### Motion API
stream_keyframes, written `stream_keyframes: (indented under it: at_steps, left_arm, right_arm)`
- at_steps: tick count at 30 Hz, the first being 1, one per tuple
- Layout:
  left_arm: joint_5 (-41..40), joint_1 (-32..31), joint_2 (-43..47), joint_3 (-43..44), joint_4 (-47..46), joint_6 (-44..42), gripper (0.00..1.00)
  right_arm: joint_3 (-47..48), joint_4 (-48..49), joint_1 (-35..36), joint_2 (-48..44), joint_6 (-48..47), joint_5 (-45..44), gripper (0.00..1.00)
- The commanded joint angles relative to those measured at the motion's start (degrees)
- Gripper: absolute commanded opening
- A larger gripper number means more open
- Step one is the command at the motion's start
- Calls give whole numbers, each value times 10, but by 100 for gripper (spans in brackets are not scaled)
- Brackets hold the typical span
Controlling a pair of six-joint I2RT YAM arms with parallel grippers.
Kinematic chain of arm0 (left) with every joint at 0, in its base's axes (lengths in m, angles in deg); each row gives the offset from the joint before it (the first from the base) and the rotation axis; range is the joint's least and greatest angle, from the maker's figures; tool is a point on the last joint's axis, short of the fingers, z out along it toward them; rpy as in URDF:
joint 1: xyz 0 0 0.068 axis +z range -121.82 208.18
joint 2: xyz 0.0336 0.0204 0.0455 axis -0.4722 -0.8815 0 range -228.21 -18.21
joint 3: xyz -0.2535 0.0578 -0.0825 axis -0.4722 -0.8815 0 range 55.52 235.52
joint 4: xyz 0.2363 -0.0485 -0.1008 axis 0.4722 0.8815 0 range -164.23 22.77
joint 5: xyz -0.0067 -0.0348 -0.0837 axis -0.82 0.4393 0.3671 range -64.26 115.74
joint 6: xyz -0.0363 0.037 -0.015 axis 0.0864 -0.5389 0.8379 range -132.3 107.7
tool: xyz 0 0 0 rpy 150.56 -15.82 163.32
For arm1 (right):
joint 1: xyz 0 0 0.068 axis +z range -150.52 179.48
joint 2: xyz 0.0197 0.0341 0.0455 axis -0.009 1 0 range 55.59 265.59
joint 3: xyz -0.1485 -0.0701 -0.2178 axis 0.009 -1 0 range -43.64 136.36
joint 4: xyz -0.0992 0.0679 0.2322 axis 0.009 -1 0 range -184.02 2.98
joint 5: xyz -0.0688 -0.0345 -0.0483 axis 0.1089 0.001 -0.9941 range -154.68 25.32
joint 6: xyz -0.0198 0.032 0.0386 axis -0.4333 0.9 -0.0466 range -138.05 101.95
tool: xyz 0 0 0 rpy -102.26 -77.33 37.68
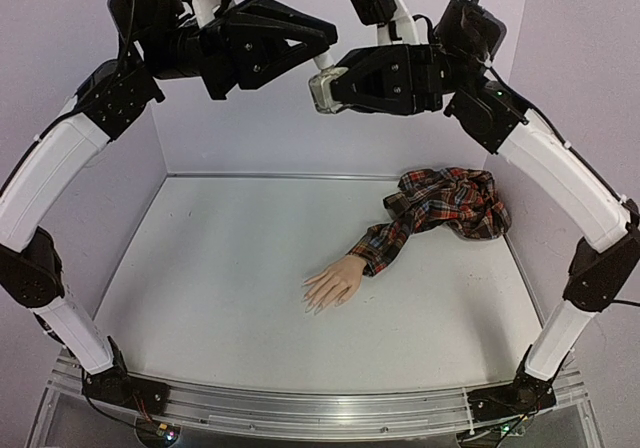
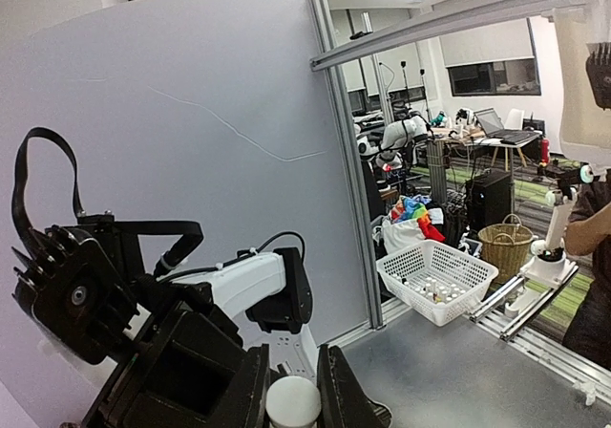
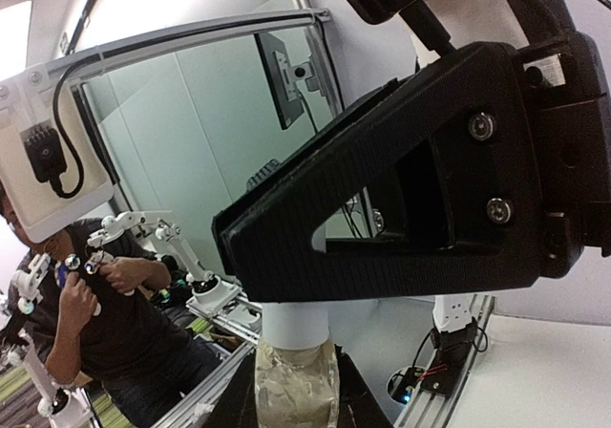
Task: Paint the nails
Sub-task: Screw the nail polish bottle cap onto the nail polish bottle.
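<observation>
Clamping right gripper [image 1: 325, 90] on bottle [image 3: 296, 380], pinching cap [image 2: 292, 401] just beyond its fingertips with left gripper [image 1: 325, 53]. Risking bottle twisting loose mid-air, spilling onto sleeve [image 1: 400, 230] well below both grippers.

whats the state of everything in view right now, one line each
hand: lying flat on the table, fingers toward the near edge
nails: too small to tell if painted
sleeve: crumpled at the back right
bottle: held in the air, cap on
cap: on the bottle, gripped
left gripper: shut on cap
right gripper: shut on bottle
</observation>
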Motion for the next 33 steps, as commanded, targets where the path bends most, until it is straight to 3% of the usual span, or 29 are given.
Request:
stream_keyframes:
  at_steps: [1,7,14,18,20,28,30,33]
  left_arm:
    - [90,-31,-83,-30,155,15,0]
    - [65,-29,-109,5,197,25,1]
    - [19,-23,-90,-23,161,59,11]
    - [6,-19,-87,-33,140,79,1]
    - [12,-20,-89,-38,137,83,0]
    - [-1,-24,-79,-72,101,97,0]
    - [-13,-23,-76,-66,113,94,8]
    - [-42,-21,-62,-72,110,88,37]
  right_arm:
    - [68,164,-8,12,74,-79,0]
    - [-12,160,-9,-25,35,-93,0]
    - [-95,95,-12,-82,-58,-128,0]
    - [-103,22,-13,-102,-122,-159,0]
    - [-104,-16,-14,-112,-157,-182,0]
    - [-104,-15,-17,-123,-165,-242,0]
    - [-110,-15,-17,-127,-166,-240,0]
    - [-129,-14,-17,-135,-168,-240,0]
